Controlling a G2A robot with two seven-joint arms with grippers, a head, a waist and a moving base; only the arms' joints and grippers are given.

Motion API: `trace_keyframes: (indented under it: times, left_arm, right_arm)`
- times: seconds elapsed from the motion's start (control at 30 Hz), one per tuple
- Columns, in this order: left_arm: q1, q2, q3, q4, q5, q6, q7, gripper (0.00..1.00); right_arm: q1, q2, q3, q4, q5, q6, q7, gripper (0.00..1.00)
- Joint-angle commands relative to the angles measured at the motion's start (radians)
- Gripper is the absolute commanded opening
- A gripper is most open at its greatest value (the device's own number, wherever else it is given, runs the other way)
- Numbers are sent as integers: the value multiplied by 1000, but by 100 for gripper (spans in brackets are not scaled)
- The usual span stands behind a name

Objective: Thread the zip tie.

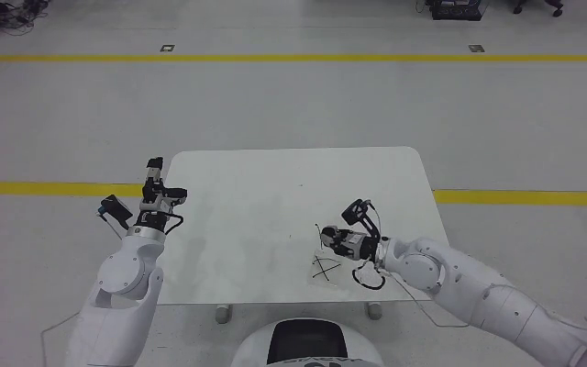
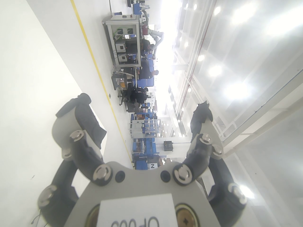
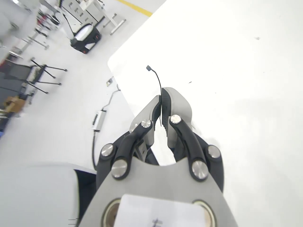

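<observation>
In the right wrist view my right gripper (image 3: 162, 95) is shut on a thin black zip tie (image 3: 156, 77). Its strap runs between the pads, and its small square head (image 3: 148, 67) sticks out past the fingertips over the white table (image 3: 225, 48). From above, this gripper (image 1: 326, 240) hangs over the table's near right part. Three more black zip ties (image 1: 323, 266) lie crossed on the tabletop just in front of it. My left gripper (image 1: 163, 182) is at the table's left edge, open and holding nothing. Its fingers (image 2: 81, 109) point out toward the room.
The white table (image 1: 275, 202) is bare across its middle and far side. A black cable loop (image 1: 369, 278) hangs by the right wrist near the front edge. Grey floor with yellow lines (image 1: 293, 58) surrounds the table.
</observation>
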Motion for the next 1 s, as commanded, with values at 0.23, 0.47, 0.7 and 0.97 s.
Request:
trace_keyframes:
  times: [0.23, 0.47, 0.7, 0.97]
  left_arm:
    - [0, 0, 0, 0, 0, 0, 0, 100]
    - [0, 0, 0, 0, 0, 0, 0, 100]
    - [0, 0, 0, 0, 0, 0, 0, 100]
    - [0, 0, 0, 0, 0, 0, 0, 100]
  right_arm:
    - [1, 0, 0, 0, 10, 0, 3, 0]
    - [-14, -3, 29, 14, 87, 0, -1, 0]
    - [-28, 0, 113, 33, 296, 0, 74, 0]
    - [-42, 4, 143, 29, 332, 0, 124, 0]
